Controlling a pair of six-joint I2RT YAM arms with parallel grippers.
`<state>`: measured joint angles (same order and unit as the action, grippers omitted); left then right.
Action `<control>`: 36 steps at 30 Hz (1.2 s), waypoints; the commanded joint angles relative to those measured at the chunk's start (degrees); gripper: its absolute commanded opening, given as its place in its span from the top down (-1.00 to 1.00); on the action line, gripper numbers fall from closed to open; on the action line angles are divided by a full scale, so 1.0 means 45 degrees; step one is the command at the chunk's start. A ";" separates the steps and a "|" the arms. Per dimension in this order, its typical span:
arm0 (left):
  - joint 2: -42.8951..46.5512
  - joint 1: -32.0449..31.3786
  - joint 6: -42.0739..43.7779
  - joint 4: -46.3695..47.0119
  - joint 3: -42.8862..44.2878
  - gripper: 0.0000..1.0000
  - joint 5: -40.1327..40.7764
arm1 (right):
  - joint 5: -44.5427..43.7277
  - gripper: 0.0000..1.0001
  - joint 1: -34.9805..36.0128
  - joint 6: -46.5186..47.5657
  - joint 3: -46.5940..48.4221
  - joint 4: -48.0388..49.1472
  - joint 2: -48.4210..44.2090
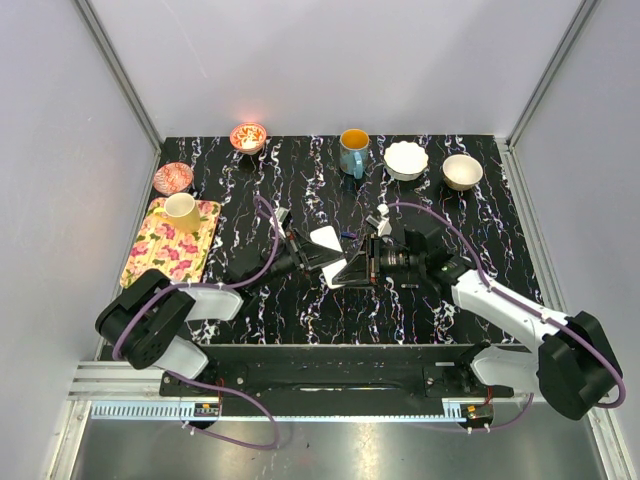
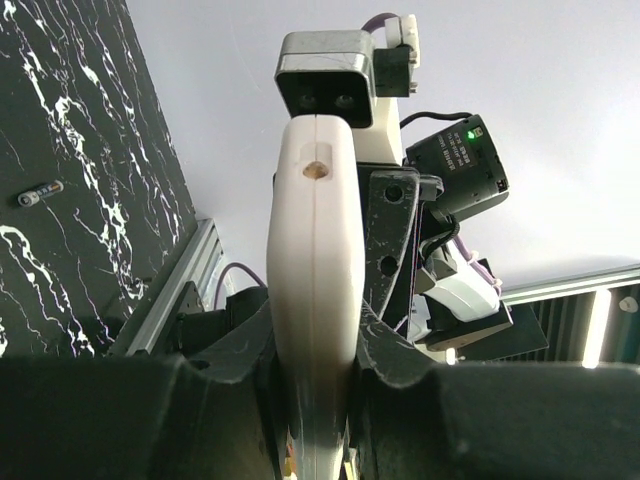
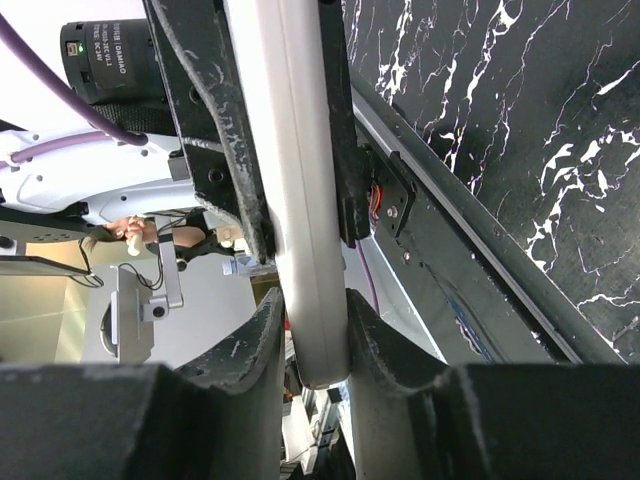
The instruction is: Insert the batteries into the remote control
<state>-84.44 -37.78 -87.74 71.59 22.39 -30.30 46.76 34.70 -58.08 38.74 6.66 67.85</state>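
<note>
The white remote control [image 2: 315,290] is held flat between both grippers, above the middle of the black marbled table [image 1: 250,190]. My left gripper [image 2: 315,400] is shut on one end of it. From the opposite side, my right gripper [image 3: 315,340] is shut on the other end of the remote control [image 3: 300,200], both fingers pressed against its faces. From above, the remote control [image 1: 326,239] shows white between the left gripper [image 1: 315,252] and the right gripper [image 1: 352,268]. One slim battery [image 2: 40,193] lies on the table, apart from both grippers.
Along the back stand a glowing orange bowl [image 1: 248,136], a blue mug [image 1: 353,150], a white bowl [image 1: 406,159] and a beige bowl [image 1: 462,171]. At the left are a red-patterned bowl [image 1: 172,178] and a floral tray [image 1: 150,255] carrying a yellow cup [image 1: 181,210].
</note>
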 commanded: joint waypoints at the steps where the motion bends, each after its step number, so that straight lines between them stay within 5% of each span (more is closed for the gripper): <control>1: 0.0776 -0.1350 0.0396 0.3624 0.0591 1.00 -0.0881 | -0.1758 1.00 0.0043 -0.0139 0.0530 0.0904 0.0467; 11: 0.2124 -0.2248 0.1880 0.1748 0.0512 1.00 -0.1488 | -0.2071 1.00 -0.0542 -0.0198 0.1176 0.1021 0.0936; 36: 0.1285 -0.2659 0.1550 0.2352 0.0511 1.00 -0.1878 | -0.2171 0.97 -0.1871 -0.0725 0.2719 0.1587 0.1756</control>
<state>-78.85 -41.98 -80.51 69.56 22.59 -17.63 53.95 30.30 -57.47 45.74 3.53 72.49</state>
